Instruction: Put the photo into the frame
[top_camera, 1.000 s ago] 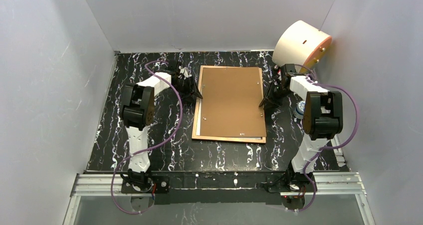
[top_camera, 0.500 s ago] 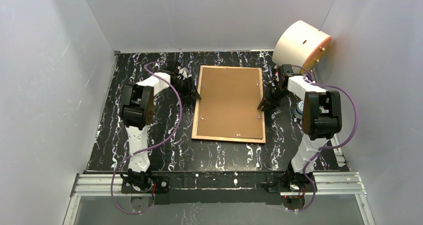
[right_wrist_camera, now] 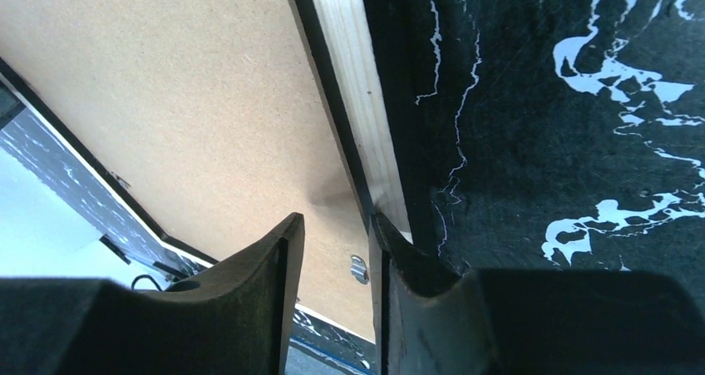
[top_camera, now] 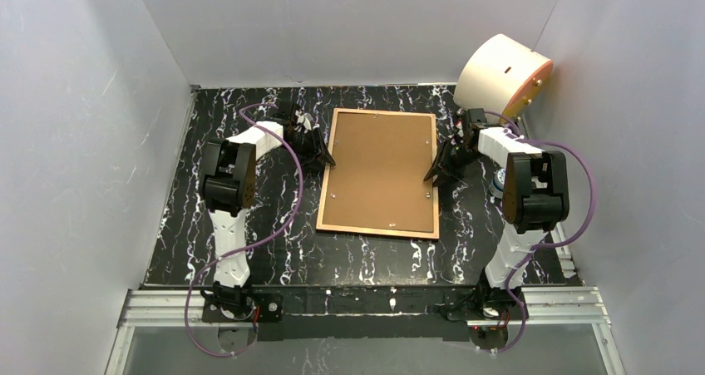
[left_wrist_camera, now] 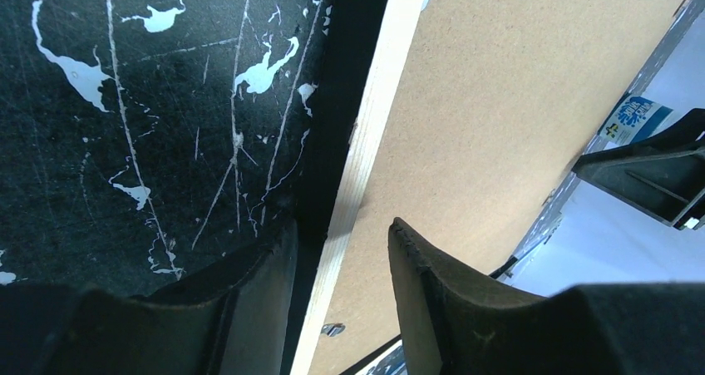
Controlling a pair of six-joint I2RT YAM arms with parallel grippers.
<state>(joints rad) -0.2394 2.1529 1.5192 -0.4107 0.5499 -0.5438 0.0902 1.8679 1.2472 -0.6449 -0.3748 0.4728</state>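
The frame (top_camera: 378, 233) lies face down in the middle of the black marbled table, with the brown backing board (top_camera: 382, 169) sitting inside its light wood rim. The photo is hidden. My left gripper (top_camera: 326, 156) is at the frame's left edge. In the left wrist view it (left_wrist_camera: 341, 225) is open and straddles the wood rim (left_wrist_camera: 366, 155), one finger on the table side and one over the board (left_wrist_camera: 499, 101). My right gripper (top_camera: 433, 175) is at the right edge. In the right wrist view it (right_wrist_camera: 335, 219) has a narrow gap over the board's edge (right_wrist_camera: 191, 84), beside the rim (right_wrist_camera: 357, 84).
A cream cylindrical object (top_camera: 503, 70) leans at the back right corner. A small blue and white item (top_camera: 499, 180) sits by the right arm. Grey walls close in the table on three sides. Small metal tabs dot the board's edges.
The board was askew with a white margin showing at its left and bottom. Now it lies square inside the frame with no white showing. The frame has shifted slightly left, and the right gripper has followed.
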